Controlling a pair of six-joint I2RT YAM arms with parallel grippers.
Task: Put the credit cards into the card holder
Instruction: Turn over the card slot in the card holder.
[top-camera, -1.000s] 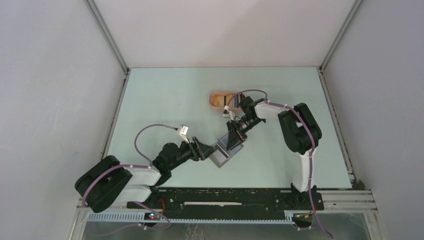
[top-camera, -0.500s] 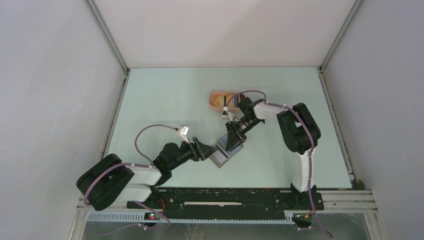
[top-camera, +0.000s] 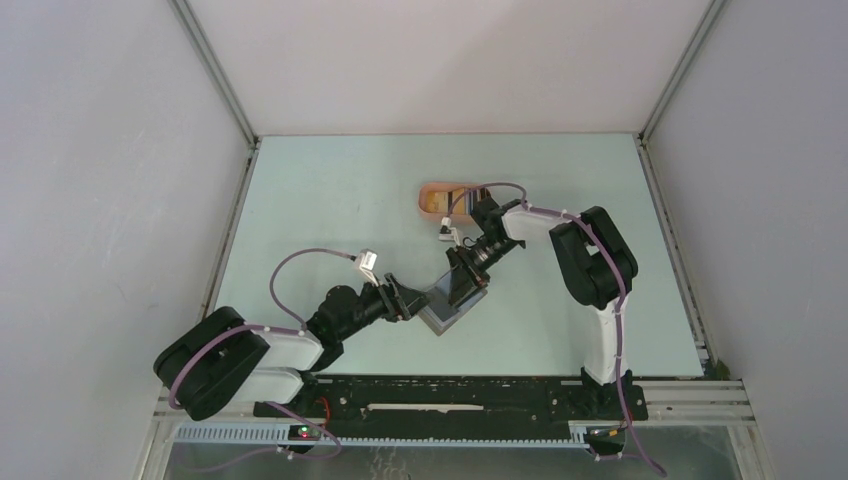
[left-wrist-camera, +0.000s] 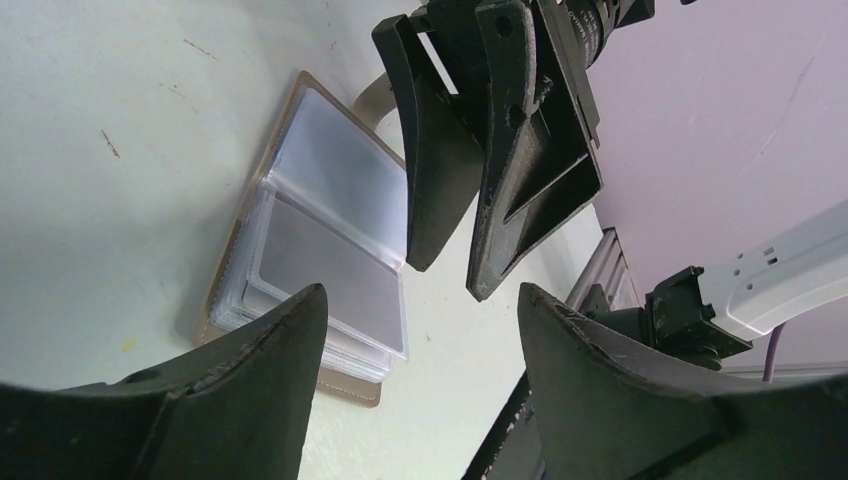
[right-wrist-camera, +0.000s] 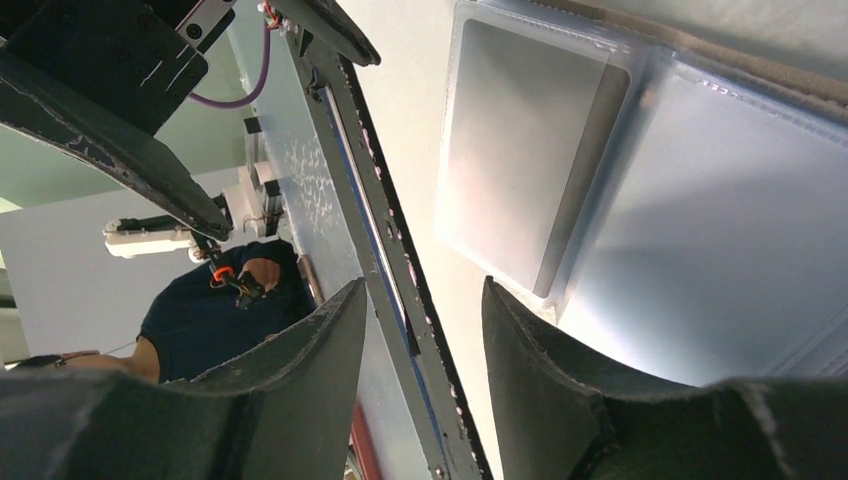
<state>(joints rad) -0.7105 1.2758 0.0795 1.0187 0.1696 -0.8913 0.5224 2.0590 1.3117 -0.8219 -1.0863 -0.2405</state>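
– Right gripper (top-camera: 464, 272) shifts slightly left over the open holder (left-wrist-camera: 330, 250); jaws half open, nothing held.
– Left gripper (left-wrist-camera: 420, 292)?
– Wide, empty, beside holder's edge. Cards (top-camera: 440, 202) sit in tray (top-camera: 428, 188), far side.
– Advice?
– Steady holder, feed card flat into sleeve. Fingers crowd here; open room behind.

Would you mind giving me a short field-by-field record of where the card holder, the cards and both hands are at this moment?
card holder: lying open on the table, clear sleeves facing up
card in holder: a grey card sits in one sleeve
left hand: open wide, empty, low beside the holder
right hand: half open, nothing between the fingers, just above the holder
tray: pink, farther back on the table, apart from the holder
card in tray: an orange-yellow card; others are too small to tell
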